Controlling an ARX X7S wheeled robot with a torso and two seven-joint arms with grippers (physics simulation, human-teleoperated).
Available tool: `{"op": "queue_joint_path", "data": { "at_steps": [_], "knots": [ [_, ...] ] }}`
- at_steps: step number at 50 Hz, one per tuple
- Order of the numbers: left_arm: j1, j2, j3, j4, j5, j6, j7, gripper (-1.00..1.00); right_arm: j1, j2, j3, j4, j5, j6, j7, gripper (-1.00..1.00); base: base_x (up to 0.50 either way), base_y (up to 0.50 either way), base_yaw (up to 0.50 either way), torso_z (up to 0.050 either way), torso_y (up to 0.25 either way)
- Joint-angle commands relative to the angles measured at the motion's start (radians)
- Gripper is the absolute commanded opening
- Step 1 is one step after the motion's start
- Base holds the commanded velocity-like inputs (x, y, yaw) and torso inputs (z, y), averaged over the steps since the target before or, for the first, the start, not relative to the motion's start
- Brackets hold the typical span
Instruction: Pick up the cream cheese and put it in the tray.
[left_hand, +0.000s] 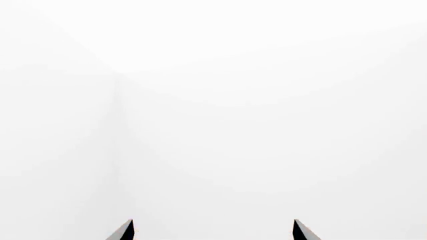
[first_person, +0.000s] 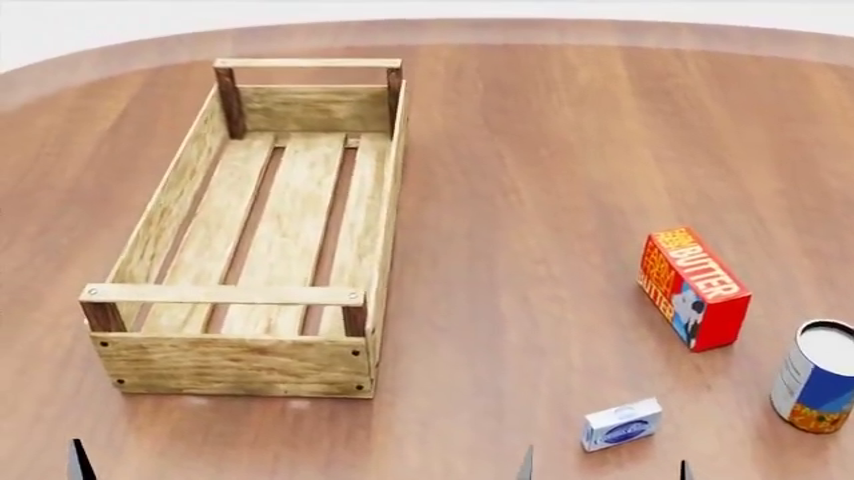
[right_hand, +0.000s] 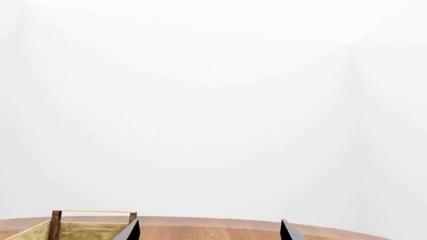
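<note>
The cream cheese (first_person: 622, 424), a small flat white box with a blue oval logo, lies on the table at the near right. The tray (first_person: 171, 205), a light wooden slatted crate, stands on the left and holds nothing. My right gripper (first_person: 606, 472) is open, its two tips at the bottom edge just in front of the cream cheese, not touching it. In the right wrist view the right gripper (right_hand: 208, 232) is open and empty, with the tray's end (right_hand: 87, 225) beyond. My left gripper (left_hand: 213, 232) is open and empty; one fingertip (first_person: 80, 462) shows at the bottom left.
A red-orange butter box (first_person: 691, 288) stands right of centre, beyond the cream cheese. A blue-orange can (first_person: 814, 376) stands at the right edge. The brown wooden table (first_person: 534, 150) curves away at the back. Both wrist views mostly show white wall.
</note>
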Motion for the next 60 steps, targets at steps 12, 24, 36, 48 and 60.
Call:
{"op": "queue_joint_path", "data": {
  "at_steps": [12,24,36,48,60],
  "knots": [
    [-0.002,-0.013,0.011,-0.001,-0.003,0.000,-0.017,1.00,0.003,0.011,-0.013,0.000,-0.003,0.005,0.019,1.00,0.11,0.16,0.00,0.000,0.000],
    [0.000,-0.020,0.020,-0.005,0.006,0.008,-0.026,1.00,0.004,0.014,-0.022,0.005,-0.020,0.006,0.033,1.00,0.15,0.25,0.00,0.000,0.000],
    [-0.004,-0.025,0.027,-0.007,0.006,0.006,-0.033,1.00,0.008,0.020,-0.030,0.007,-0.012,0.007,0.038,1.00,0.18,0.31,0.00,0.000,0.000],
    [-0.006,-0.029,0.035,-0.008,0.006,0.000,-0.038,1.00,0.011,0.027,-0.035,0.010,-0.004,0.003,0.045,1.00,0.18,0.31,0.00,0.000,0.000],
    [-0.005,-0.035,0.040,-0.005,0.006,-0.002,-0.046,1.00,0.012,0.033,-0.042,0.009,0.003,0.006,0.050,1.00,0.18,0.31,0.00,0.000,0.000]
  ]
}}
